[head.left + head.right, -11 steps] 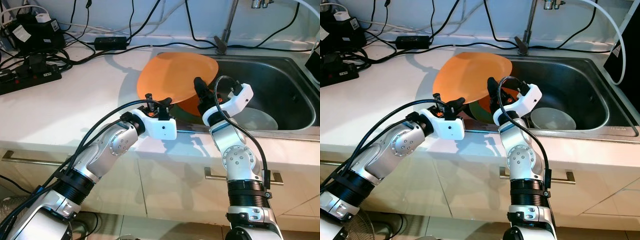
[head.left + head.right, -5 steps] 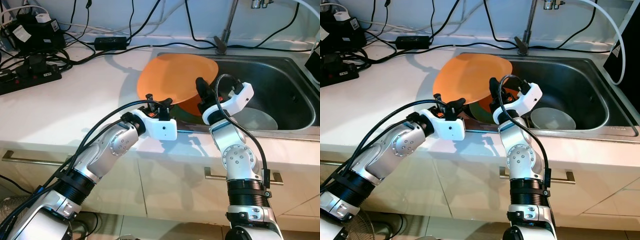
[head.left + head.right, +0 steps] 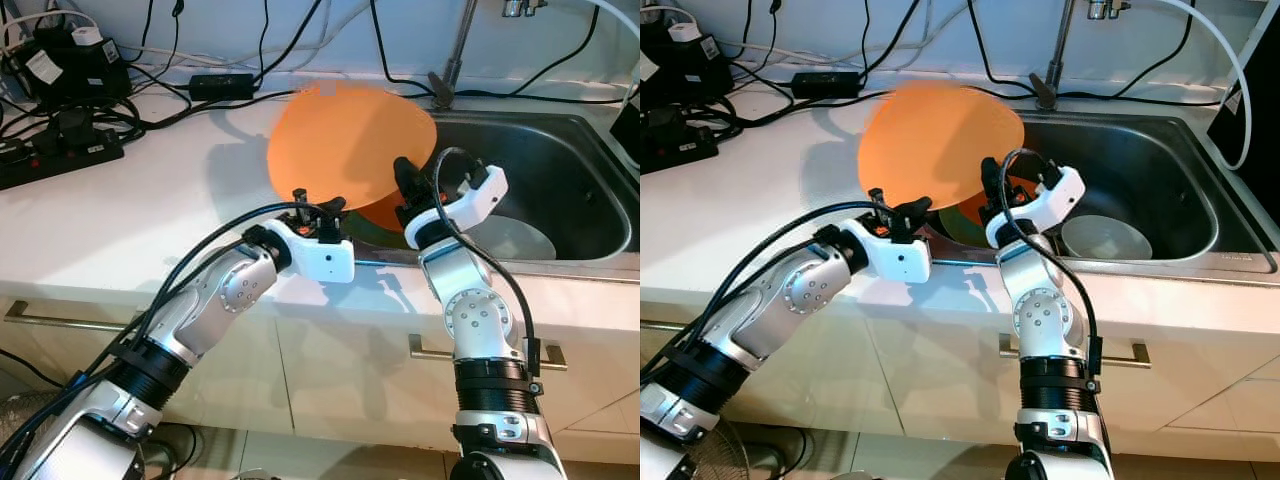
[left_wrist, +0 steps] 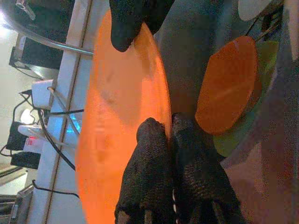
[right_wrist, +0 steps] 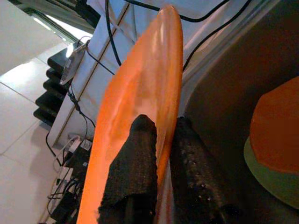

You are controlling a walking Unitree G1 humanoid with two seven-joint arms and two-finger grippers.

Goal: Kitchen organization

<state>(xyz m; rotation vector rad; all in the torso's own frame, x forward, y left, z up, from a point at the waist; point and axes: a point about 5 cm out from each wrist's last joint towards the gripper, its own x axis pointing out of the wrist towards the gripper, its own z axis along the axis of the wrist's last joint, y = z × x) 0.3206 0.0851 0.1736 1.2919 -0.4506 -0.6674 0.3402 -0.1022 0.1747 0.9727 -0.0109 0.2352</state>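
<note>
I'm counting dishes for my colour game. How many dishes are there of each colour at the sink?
Orange: 2, the big orange plate held up by both grippers and a smaller orange plate in the sink.
Green: 1, the green plate under the smaller orange one.
White: 1, the white bowl in the sink.
Total: 4

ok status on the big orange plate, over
Left gripper and right gripper both shut on the large orange plate. Plate tilted up over the sink edge. Smaller orange and green plates sit below in the sink.
</note>
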